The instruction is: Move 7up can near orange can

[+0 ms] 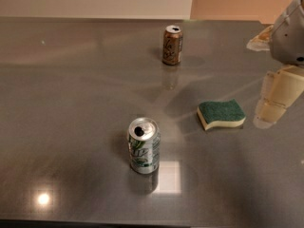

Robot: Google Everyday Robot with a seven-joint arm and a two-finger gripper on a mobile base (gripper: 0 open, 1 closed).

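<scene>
- Orientation: 7up can (144,145) stands upright on the table (66,89), long axis vertical, opened silver top facing up.
- Position: it sits left of the sponge (221,114) and nearer the camera, well apart from it.
- Orange can (172,44) is also upright, beyond the sponge and to its left, well apart from the 7up can.
- Sponge lies flat, green side up, pale yellow layer underneath.
- Gripper (271,109) hangs just right of the sponge at the frame's right side. It holds nothing and touches neither can; its fingers are spread wide.
- Edges: the table's far edge runs along the wall behind the orange can, well beyond the sponge. Its near edge lies at the bottom of the frame, on the 7up can's side.
- Room: bare tabletop runs left of the sponge, between the two cans.
</scene>
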